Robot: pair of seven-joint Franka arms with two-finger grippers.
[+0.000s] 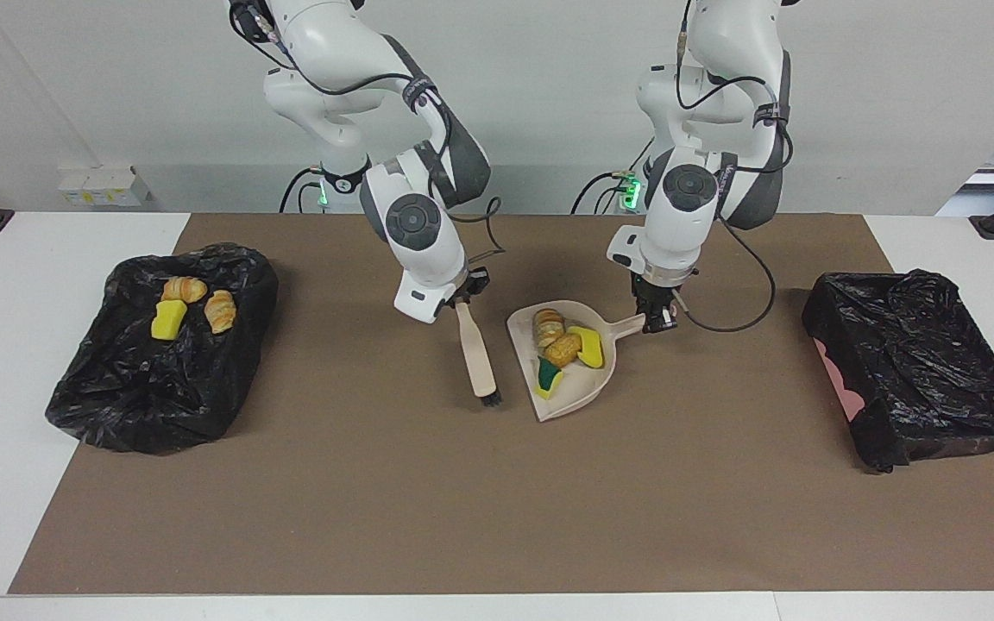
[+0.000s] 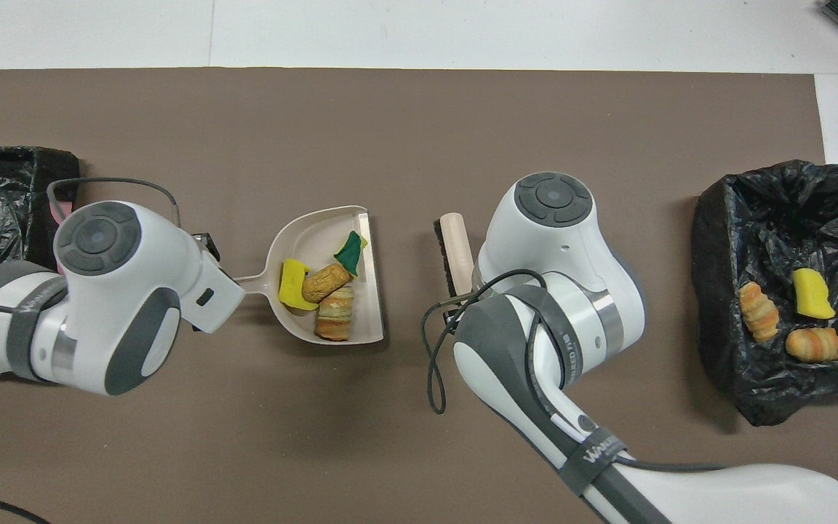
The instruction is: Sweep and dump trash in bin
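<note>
Facing view: left end effector [image 1: 657, 322] grips dustpan [image 1: 594, 386] handle – wrist vertical.

Two cameras, both high up, both far enough back for small things to look small. One across the table, facing the robots, looking down a bit: arms at the top, whole brown mat [image 1: 497, 483] in sight, wall too. One above the robots' end, looking forward and almost straight down: arms coming in from the bottom. Turned half around from each other. In both: the mat, the dustpan [image 1: 588, 392] [image 2: 317, 225], the brush [image 1: 476, 354] [image 2: 455, 240], both black bins [image 1: 143, 405] [image 2: 790, 196].
</note>
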